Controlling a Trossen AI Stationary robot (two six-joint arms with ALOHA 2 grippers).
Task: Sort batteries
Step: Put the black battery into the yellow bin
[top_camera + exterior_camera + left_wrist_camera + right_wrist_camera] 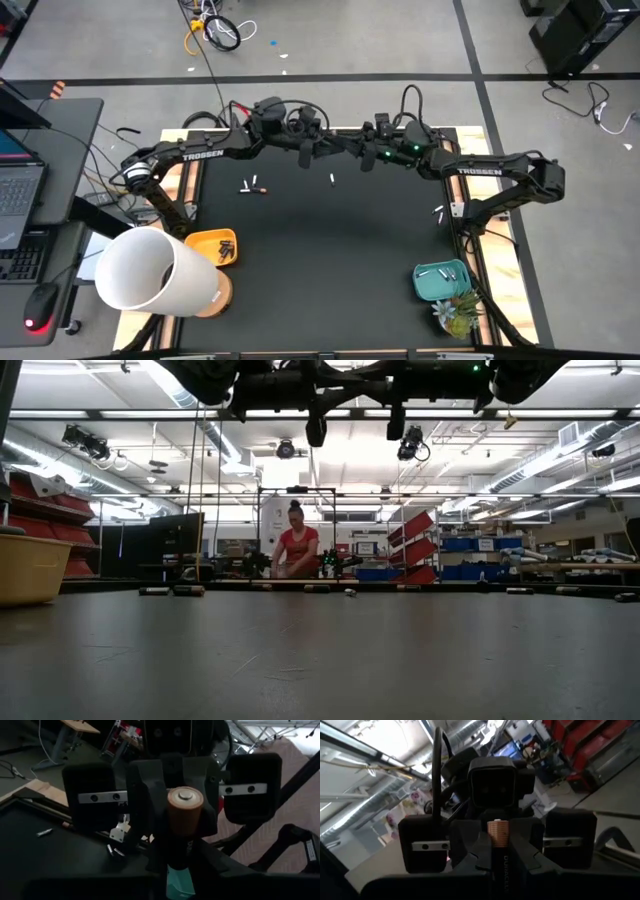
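1. both arms reach to the far middle of the counter [330,240] and meet nose to nose above it.
2. the right end effector [496,857] is clamped on a battery [496,835], gripping the dark body; the copper end sticks out toward the left arm.
3. the left end effector [330,150] faces it at close range. in the left wrist view the battery's copper end and its small nub point almost straight at the camera.
4. from these angles the dark parts run together, but the left end effector is closed on the battery too.
5. loose batteries [252,186] lie on the counter: a small cluster below the left arm, one [332,179] near the middle under the meeting point, and two [438,211] by the right edge.
6. a yellow tray [205,240] sits at the near left with dark batteries in it. a teal tray [440,285] sits at the near right with pale ones.
7. a white cylinder [150,270] stands just beside the yellow tray, and a small plant [455,315] sits next to the teal tray.
8. across the room, a person in a red top [297,548] stands at a bench.
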